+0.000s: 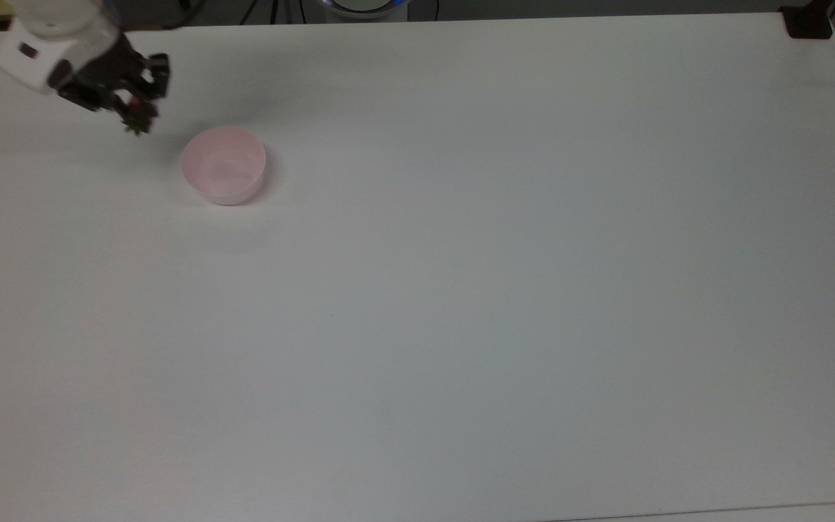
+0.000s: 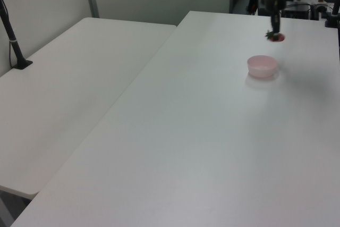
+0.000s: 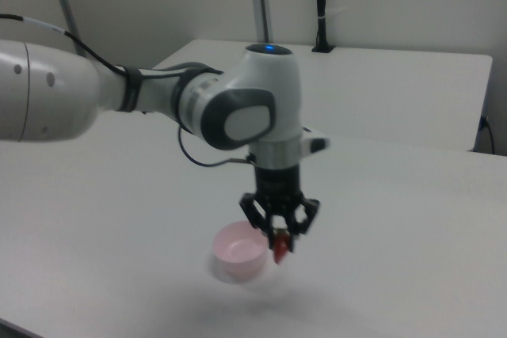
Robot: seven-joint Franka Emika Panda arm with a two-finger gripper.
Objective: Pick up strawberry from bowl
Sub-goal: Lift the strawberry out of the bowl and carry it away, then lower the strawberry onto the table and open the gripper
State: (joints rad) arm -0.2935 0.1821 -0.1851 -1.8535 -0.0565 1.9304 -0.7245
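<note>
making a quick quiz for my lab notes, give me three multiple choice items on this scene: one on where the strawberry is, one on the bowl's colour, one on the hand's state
1. Where is the strawberry?
A. lying in the bowl
B. held in the hand, up off the table
C. lying on the table beside the bowl

2. What colour is the bowl?
A. pale pink
B. dark blue
C. green

3. What state is the hand in?
A. open and empty
B. shut on the bowl's rim
C. shut on the strawberry

Answers: 1 B, the right view shows the berry hanging from the hand above the table. 2 A, the top view shows a pale pink bowl with nothing in it. 3 C, the fingers pinch the berry between them.
</note>
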